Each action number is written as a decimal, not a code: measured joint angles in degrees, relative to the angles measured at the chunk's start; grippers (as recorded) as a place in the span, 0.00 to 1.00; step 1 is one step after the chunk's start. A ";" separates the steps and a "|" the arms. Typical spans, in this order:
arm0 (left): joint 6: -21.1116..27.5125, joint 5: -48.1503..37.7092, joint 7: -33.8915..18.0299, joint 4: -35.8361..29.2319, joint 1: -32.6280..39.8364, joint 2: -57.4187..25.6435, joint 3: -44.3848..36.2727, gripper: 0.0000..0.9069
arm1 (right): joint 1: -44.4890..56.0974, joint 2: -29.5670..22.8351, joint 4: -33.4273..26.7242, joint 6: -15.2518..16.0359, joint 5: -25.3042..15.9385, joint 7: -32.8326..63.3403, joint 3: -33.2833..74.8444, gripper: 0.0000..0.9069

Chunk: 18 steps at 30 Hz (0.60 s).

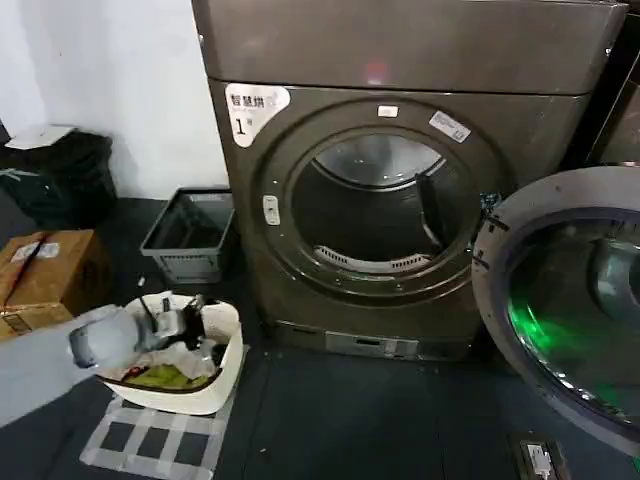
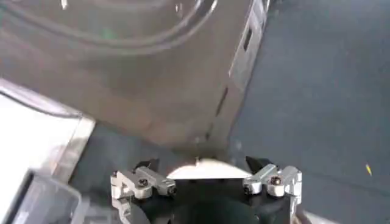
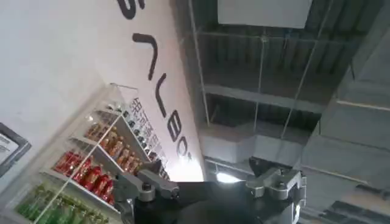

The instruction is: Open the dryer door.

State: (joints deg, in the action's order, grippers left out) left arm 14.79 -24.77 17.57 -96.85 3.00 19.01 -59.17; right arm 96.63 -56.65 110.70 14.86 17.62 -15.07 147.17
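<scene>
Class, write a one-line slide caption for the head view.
Dryer with its door swung open right, drum exposed; left gripper hovers above a white basket.

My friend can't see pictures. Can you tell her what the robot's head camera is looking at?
A big bronze-grey dryer stands with its round dryer door already swung open to the right, showing the empty metal drum. Low on the left, the robot's left gripper hangs over a white basket of clothes, with a grey crate behind it.

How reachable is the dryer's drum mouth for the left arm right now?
Probably yes: the dryer door stands open to the right, and bare floor lies between the drum mouth and the left gripper over the white basket.
</scene>
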 joint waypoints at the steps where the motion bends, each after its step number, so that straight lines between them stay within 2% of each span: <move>1: 0.39 0.33 0.07 0.01 -0.42 -0.46 0.32 1.00 | -0.02 0.00 0.06 0.00 0.00 -0.02 -0.18 1.00; 18: 0.56 2.52 2.55 1.56 -8.43 -7.33 6.37 1.00 | -0.06 1.11 -0.12 -0.53 -0.62 -0.14 0.69 1.00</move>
State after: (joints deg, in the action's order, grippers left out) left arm 15.35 -22.24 20.12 -95.29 -5.43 11.69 -52.80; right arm 96.58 -55.55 110.58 14.33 17.01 -15.21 147.85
